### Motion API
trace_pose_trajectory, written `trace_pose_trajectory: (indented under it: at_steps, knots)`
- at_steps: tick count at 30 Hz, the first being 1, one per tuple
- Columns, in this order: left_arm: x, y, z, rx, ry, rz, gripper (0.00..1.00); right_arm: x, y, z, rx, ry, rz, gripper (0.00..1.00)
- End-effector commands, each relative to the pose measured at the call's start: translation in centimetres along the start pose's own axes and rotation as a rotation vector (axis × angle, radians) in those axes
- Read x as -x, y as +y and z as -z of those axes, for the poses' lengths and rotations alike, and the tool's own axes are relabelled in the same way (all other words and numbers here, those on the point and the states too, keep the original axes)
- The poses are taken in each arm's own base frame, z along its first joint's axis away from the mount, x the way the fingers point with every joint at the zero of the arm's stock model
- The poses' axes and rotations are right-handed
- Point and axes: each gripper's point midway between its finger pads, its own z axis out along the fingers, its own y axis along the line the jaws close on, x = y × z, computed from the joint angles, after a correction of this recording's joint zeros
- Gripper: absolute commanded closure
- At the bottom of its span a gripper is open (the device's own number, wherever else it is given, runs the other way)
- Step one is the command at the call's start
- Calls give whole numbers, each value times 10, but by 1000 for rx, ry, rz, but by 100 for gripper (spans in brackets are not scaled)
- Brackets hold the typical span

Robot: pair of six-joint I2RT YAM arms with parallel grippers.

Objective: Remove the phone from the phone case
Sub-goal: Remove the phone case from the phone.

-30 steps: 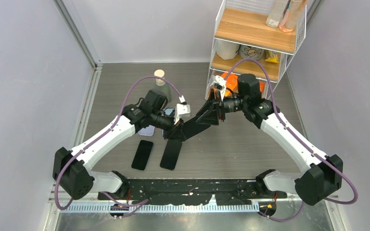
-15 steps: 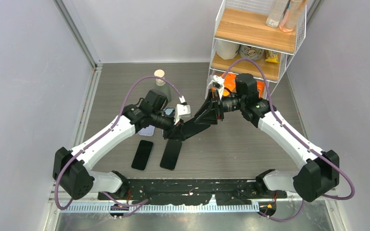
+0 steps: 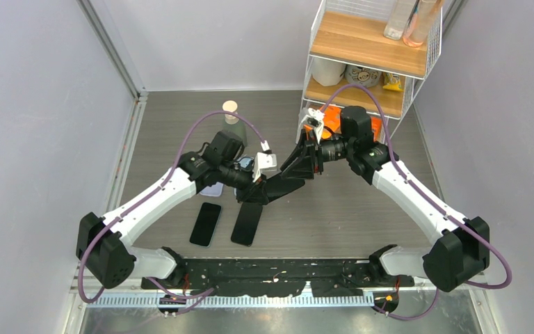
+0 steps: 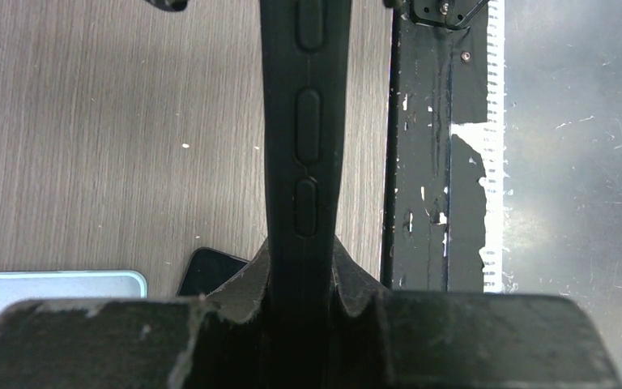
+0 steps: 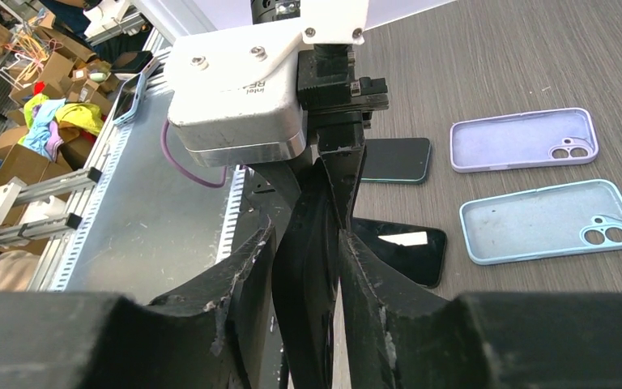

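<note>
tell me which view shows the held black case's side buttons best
Left wrist: the black case runs edge-on, three side buttons plain. Right wrist shows only its edge between the fingers; top external, a dark shape.

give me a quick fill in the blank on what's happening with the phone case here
1. The black phone case is clamped by the left gripper and the right gripper, so ____ arms hold it.
2. The lilac case on the table holds ____ phone.
3. The loose case beside it is light ____.

Missing words: both; no; blue
</note>
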Motion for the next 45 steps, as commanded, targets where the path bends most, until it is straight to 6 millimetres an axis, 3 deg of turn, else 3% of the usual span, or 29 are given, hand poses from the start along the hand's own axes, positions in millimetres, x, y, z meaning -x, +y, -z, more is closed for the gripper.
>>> trace_pose_trajectory:
  at_steps: [1,8,45]
  knots:
    - [14,-3,1,-17,-41,-64,100,10,3,1,23,-20,36,63]
    - [10,-4,0,-16,-23,-79,100,10,2,-1,38,-19,12,94]
    - [8,-9,13,7,44,-147,100,1,-1,-3,52,-10,-51,92]
